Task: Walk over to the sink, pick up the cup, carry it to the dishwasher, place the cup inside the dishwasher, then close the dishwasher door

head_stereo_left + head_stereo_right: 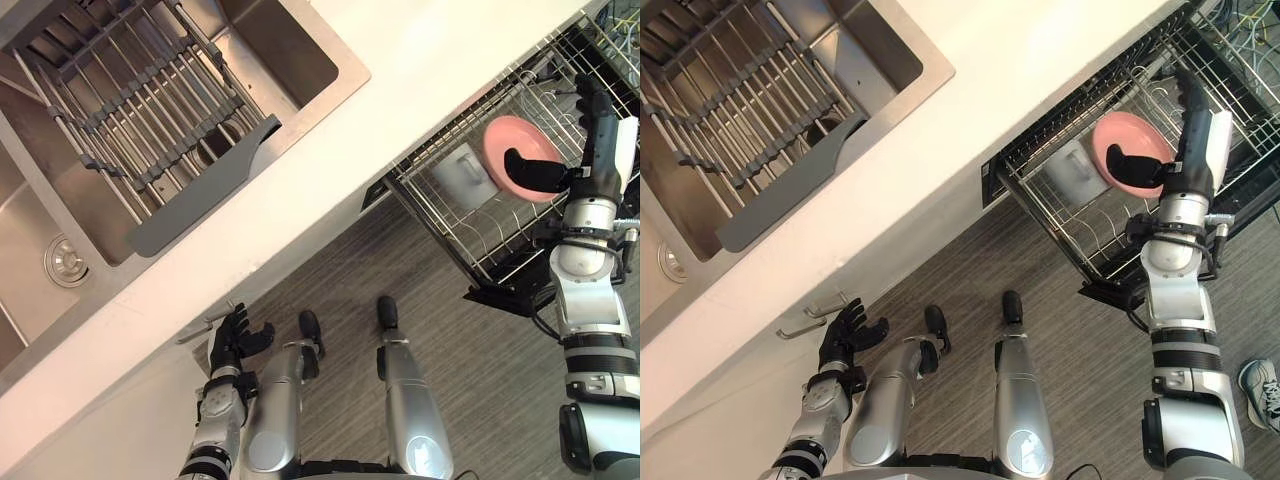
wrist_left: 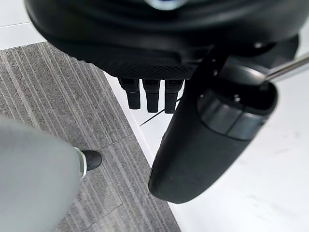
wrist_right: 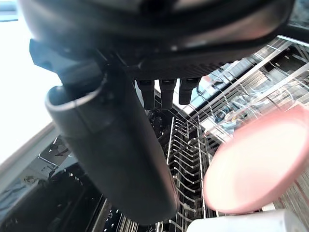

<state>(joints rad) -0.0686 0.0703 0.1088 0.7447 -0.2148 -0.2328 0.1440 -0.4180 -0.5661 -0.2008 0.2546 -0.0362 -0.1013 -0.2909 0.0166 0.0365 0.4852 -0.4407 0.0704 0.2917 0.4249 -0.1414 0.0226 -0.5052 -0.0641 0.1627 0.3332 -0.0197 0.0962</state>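
The cup (image 1: 465, 175), pale grey with its handle showing, lies on its side in the pulled-out wire rack (image 1: 447, 232) of the dishwasher, just beside a pink plate (image 1: 512, 138) that stands tilted among the wires. The right hand (image 1: 1192, 148) hangs over that rack with its fingers straight and apart, its thumb (image 1: 1133, 165) reaching across the front of the plate; it holds nothing, and the cup sits free of it. The left hand (image 1: 236, 340) hangs low by the cabinet front under the white counter (image 1: 400, 80), fingers loosely spread and empty, near a metal handle (image 1: 805, 322). Well apart from the dishwasher, the steel sink (image 1: 300, 60) is set into the counter, with a slatted drying rack (image 1: 130, 110) laid across it, a grey mat (image 1: 200, 195) at that rack's end and a round drain (image 1: 65, 262) in the basin. The floor (image 1: 480, 350) is grey wood-grain plank, and a person's shoe (image 1: 1260, 385) stands on it.
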